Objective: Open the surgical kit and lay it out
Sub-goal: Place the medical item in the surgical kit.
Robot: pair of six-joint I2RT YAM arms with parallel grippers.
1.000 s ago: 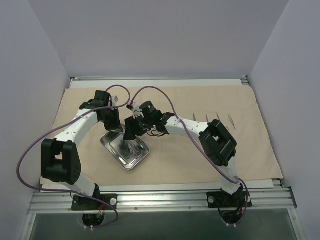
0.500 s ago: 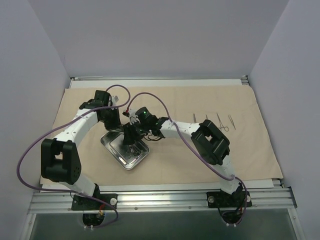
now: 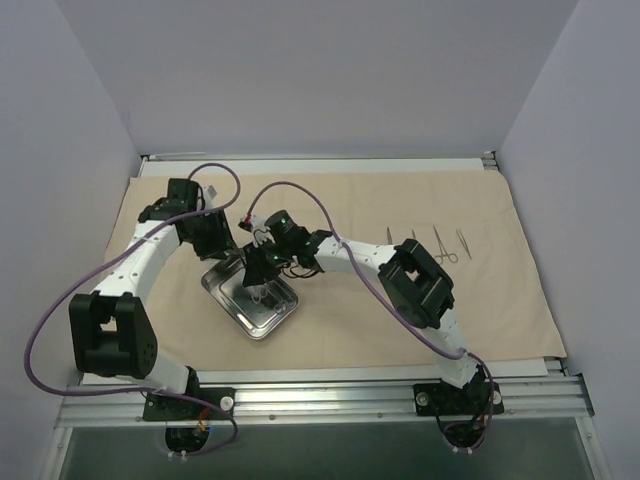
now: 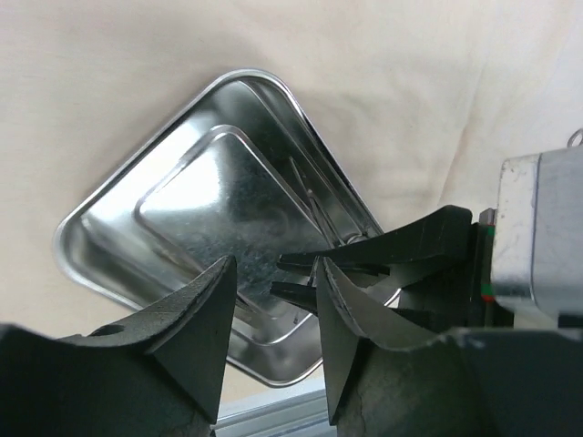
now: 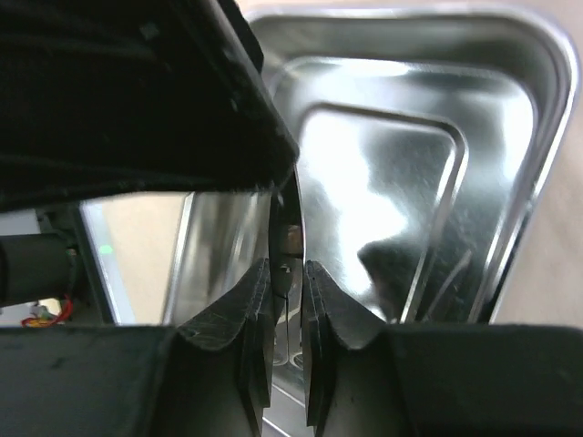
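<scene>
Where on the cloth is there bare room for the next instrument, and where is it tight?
Free: cloth right of the laid-out instruments to its right edge, and the near patch between tray and right arm. Tight: over the tray, where right gripper pinches an instrument beside left gripper.

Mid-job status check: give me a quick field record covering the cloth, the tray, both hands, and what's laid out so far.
cloth wrap: spread flat over the table
steel tray: on the cloth, left of centre, set cornerwise
left hand: open, empty, by the tray's far side
right hand: down in the tray, fingers pinched on a thin instrument
laid-out instruments: in a row on the cloth, right of the tray; four seem visible
left in tray: at least the pinched one; count unclear
</scene>
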